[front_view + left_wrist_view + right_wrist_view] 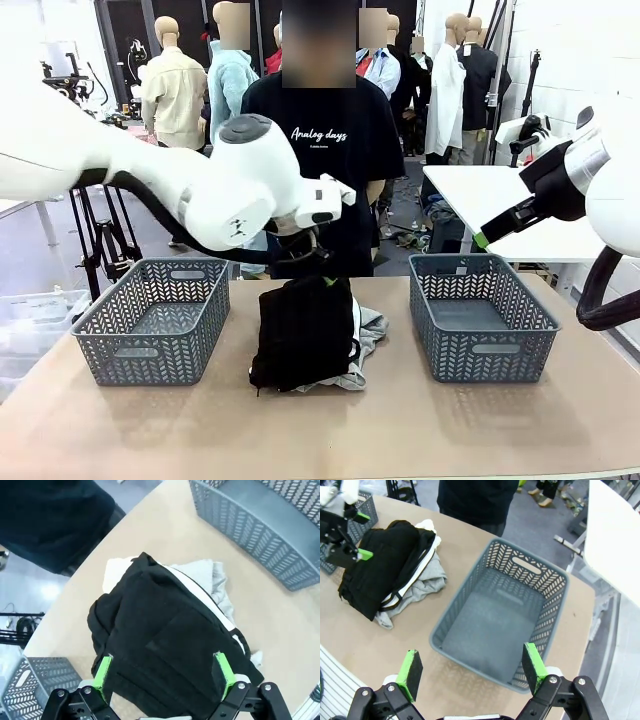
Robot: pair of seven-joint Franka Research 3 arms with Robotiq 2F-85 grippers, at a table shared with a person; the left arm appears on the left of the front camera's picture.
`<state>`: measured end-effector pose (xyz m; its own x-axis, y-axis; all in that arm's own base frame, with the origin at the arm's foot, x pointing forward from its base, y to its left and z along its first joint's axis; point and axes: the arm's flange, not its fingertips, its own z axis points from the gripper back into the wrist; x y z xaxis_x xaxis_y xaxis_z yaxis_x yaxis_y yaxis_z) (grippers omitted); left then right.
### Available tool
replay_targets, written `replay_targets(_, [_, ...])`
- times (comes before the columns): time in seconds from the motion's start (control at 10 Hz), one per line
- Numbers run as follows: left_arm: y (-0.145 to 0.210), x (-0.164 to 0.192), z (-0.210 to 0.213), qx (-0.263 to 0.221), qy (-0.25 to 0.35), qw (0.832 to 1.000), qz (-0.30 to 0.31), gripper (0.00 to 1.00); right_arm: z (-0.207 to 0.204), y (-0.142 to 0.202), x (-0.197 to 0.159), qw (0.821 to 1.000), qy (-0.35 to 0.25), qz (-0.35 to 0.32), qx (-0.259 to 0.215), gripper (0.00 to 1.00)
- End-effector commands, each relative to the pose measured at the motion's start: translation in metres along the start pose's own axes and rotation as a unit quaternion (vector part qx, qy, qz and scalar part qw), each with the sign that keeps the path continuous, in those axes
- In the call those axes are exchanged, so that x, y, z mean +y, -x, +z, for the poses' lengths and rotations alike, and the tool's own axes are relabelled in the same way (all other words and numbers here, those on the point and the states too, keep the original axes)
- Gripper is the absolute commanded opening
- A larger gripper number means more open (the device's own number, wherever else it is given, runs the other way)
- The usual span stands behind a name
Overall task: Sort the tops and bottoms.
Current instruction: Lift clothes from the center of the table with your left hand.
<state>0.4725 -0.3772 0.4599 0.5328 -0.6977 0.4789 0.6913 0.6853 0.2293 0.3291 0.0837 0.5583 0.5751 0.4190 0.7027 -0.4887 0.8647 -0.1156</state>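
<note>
A pile of clothes lies at the table's middle, with a folded black garment (303, 335) (165, 630) (377, 572) on top. A grey garment (372, 328) (212, 577) (422, 587) pokes out underneath, with white trim between them. My left gripper (312, 272) (163, 675) hangs open just above the black garment's far end, one green pad on either side, holding nothing. My right gripper (490, 232) (472, 669) is open and empty, held high over the right basket (480, 315) (505, 615).
An empty grey basket (150, 320) (367, 505) stands left of the pile and a matching one to its right. A person in a black T-shirt (320, 150) stands at the far edge, behind the pile. A white table (500, 205) is behind on the right.
</note>
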Motion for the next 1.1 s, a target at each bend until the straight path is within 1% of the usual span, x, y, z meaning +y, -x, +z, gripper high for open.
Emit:
replay_targets(0.0, [-0.020,0.000,-0.022,0.049,-0.009,0.996,0.072,1.00,0.000,0.000,0.000,1.000,-0.003,0.001,0.001,1.00])
replay_targets(0.2, [-0.026,-0.004,-0.029,0.060,0.005,0.989,0.133,1.00,0.000,0.000,0.000,1.000,-0.003,0.001,0.001,1.00])
replay_targets(0.3, [-0.025,-0.004,-0.027,0.077,0.012,0.980,0.183,1.00,0.000,0.000,0.000,1.000,-0.003,0.001,0.001,1.00])
replay_targets(0.4, [-0.025,-0.002,-0.024,0.087,0.007,0.971,0.222,1.00,0.000,0.000,0.000,1.000,-0.003,0.001,0.001,1.00])
replay_targets(0.5, [-0.022,0.002,-0.024,0.090,-0.005,0.966,0.244,1.00,0.000,0.000,0.000,1.000,-0.003,0.001,0.001,1.00])
replay_targets(0.7, [-0.008,0.008,-0.037,0.107,-0.010,0.958,0.265,1.00,0.000,0.000,0.000,1.000,-0.003,0.001,0.001,1.00])
replay_targets(0.8, [-0.003,0.010,-0.045,0.112,-0.018,0.957,0.266,1.00,0.000,0.000,0.000,1.000,-0.003,0.001,0.001,1.00])
replay_targets(1.0, [-0.001,0.013,-0.059,0.109,-0.001,0.961,0.255,1.00,0.000,0.000,0.000,1.000,-0.003,0.001,0.001,1.00])
